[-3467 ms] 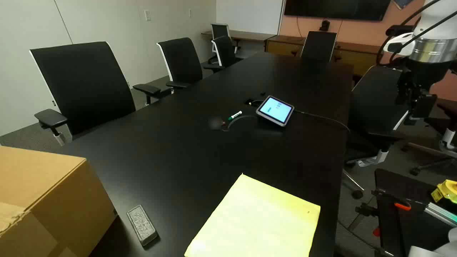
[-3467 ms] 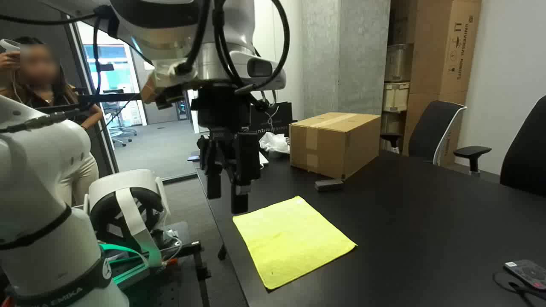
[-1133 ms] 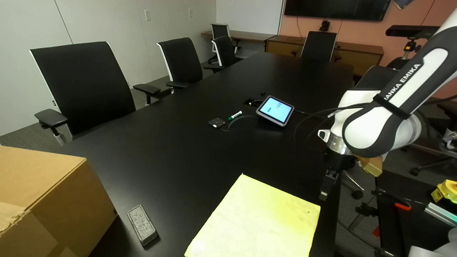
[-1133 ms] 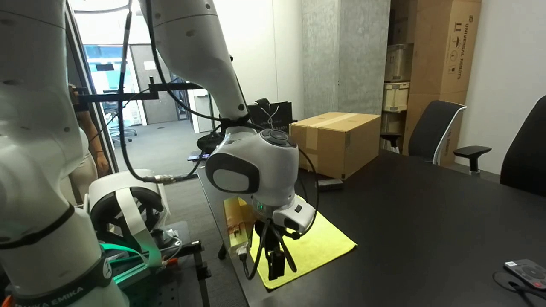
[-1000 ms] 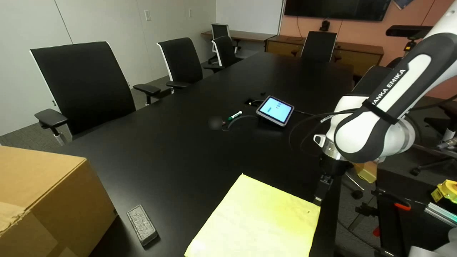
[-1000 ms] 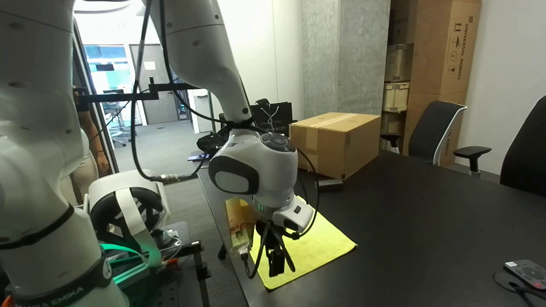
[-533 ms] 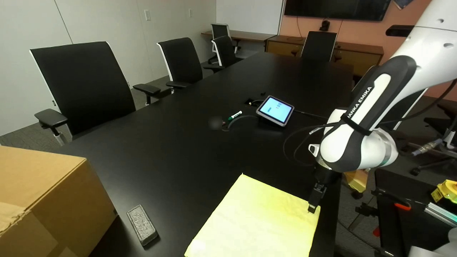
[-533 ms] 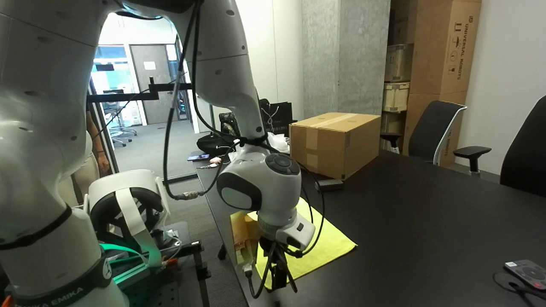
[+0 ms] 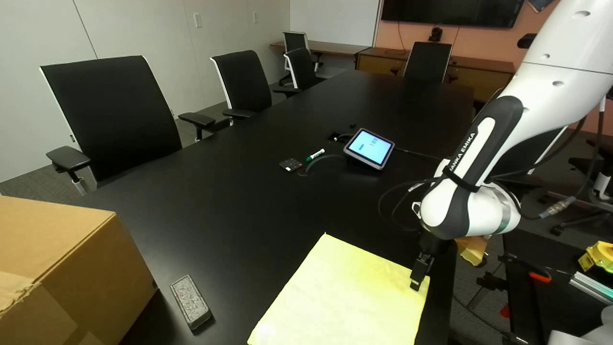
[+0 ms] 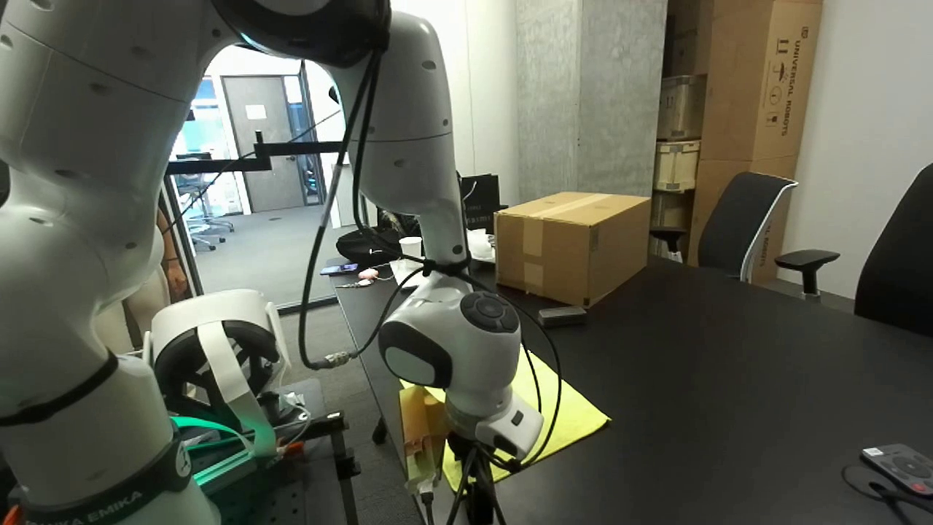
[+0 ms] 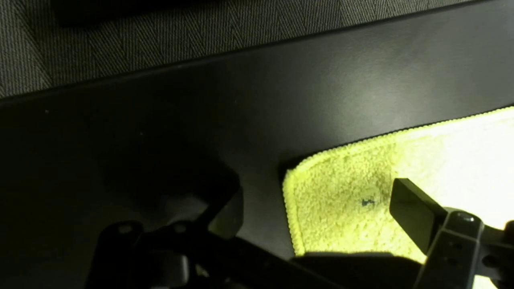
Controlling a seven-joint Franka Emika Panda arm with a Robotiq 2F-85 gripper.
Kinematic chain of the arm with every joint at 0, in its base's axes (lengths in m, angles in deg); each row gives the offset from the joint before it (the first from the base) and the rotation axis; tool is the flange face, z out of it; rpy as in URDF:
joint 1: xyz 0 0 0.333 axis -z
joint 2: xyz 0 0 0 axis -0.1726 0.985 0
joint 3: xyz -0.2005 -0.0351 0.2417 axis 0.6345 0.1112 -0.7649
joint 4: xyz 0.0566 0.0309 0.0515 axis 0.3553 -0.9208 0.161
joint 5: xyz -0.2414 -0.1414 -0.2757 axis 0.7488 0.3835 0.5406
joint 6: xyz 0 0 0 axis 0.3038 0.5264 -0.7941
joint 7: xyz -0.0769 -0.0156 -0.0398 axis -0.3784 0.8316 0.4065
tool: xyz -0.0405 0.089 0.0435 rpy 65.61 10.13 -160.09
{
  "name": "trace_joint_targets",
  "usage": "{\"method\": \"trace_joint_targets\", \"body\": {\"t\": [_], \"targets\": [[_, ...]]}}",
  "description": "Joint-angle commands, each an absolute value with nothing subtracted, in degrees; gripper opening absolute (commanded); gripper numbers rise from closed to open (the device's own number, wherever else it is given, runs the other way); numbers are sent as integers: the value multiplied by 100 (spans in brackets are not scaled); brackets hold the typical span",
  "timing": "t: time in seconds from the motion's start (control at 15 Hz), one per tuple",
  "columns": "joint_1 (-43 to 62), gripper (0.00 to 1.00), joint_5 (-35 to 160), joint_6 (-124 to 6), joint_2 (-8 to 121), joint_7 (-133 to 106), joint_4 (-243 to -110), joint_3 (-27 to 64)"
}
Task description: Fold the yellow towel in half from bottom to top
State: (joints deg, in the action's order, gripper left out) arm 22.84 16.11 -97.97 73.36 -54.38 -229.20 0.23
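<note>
The yellow towel [image 9: 345, 297] lies flat and unfolded on the black table, with its near end cut off in this exterior view. It also shows in an exterior view [image 10: 565, 415], partly hidden by the arm. My gripper [image 9: 415, 285] points down at one corner of the towel. In the wrist view the gripper [image 11: 315, 205] is open. One of its fingers [image 11: 409, 210] is over the towel [image 11: 329, 172], and the opposite finger is beyond its edge, over bare table. The corner lies between them. I cannot tell whether the fingertips touch the cloth.
A tan cardboard box [image 10: 561, 248] and a grey block [image 9: 190, 303] stand beyond the towel. A tablet [image 9: 368, 148] with cable and a marker [image 9: 315, 155] lie farther along the table. The table's edge [image 9: 452, 292] runs close beside the gripper. A headset [image 10: 219, 350] sits by the robot's base.
My gripper has come down from high above to the towel's corner. In the last second it has moved a little lower at the towel's corner. The towel has not moved.
</note>
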Motion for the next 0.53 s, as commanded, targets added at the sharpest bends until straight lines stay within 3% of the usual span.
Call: {"method": "trace_joint_targets", "body": {"t": [0.0, 0.47], "targets": [[2537, 100, 1468, -10065, 7599, -5593, -22742, -261], [2490, 100, 1538, -9974, 7379, -5395, -22905, -433]]}}
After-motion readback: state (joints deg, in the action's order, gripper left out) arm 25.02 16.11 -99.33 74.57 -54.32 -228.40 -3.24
